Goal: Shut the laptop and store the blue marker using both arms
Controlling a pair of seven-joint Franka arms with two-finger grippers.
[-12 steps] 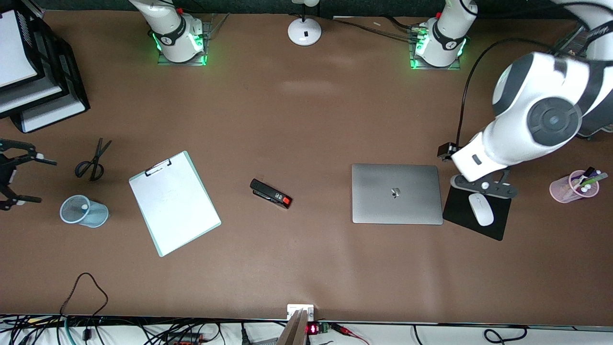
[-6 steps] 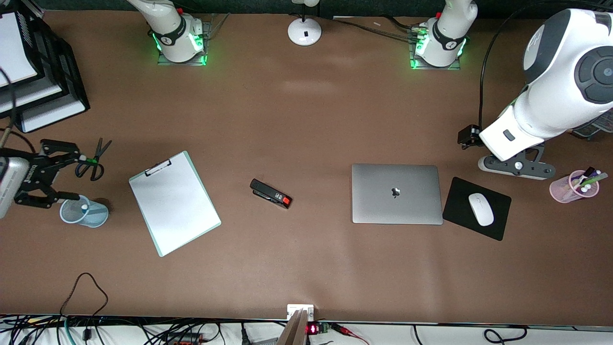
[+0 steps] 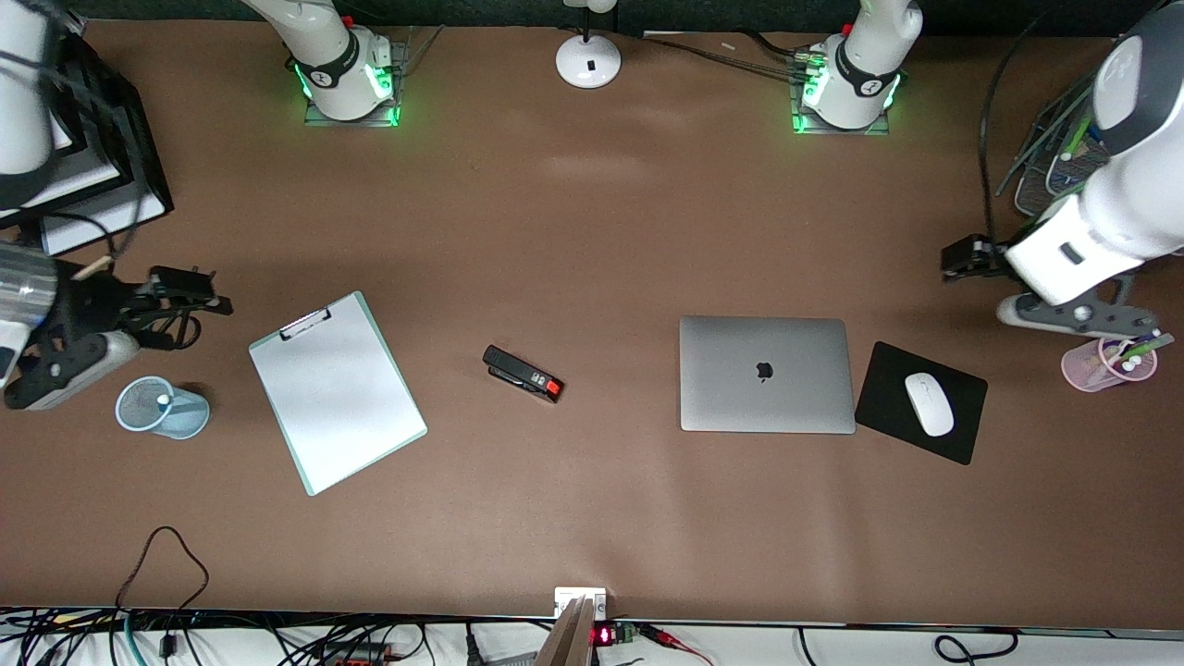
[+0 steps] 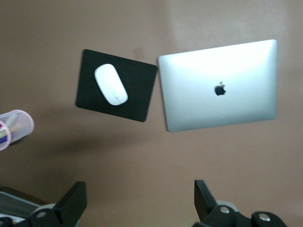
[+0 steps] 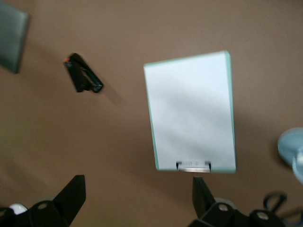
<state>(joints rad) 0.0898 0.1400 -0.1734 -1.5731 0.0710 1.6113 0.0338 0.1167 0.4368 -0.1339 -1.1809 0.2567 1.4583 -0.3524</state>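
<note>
The right gripper (image 3: 199, 296) hangs over the scissors at the right arm's end of the table, its fingers (image 5: 71, 191) spread wide and holding nothing; the scissors themselves are mostly hidden beneath it. Just nearer the front camera stands a pale blue mesh cup (image 3: 162, 408) upright, a small white-tipped object inside it that cannot be identified. Beside it toward the table's middle rests a clipboard (image 3: 337, 391) with a white sheet, then a black stapler (image 3: 523, 374) with a red end. The laptop (image 3: 766, 374) lies shut and flat, its dark logo facing up, with a black mouse pad (image 3: 883, 407) just beside it carrying a white mouse (image 3: 929, 403). The left gripper (image 3: 1064, 316) is raised over the table near a pink cup (image 3: 1107, 363) of markers at the left arm's end, its fingers (image 4: 203, 201) parted and empty. A wire tray (image 3: 1050, 171) with more markers sits farther from the camera. The blue marker cannot be made out for certain in any view.
</note>
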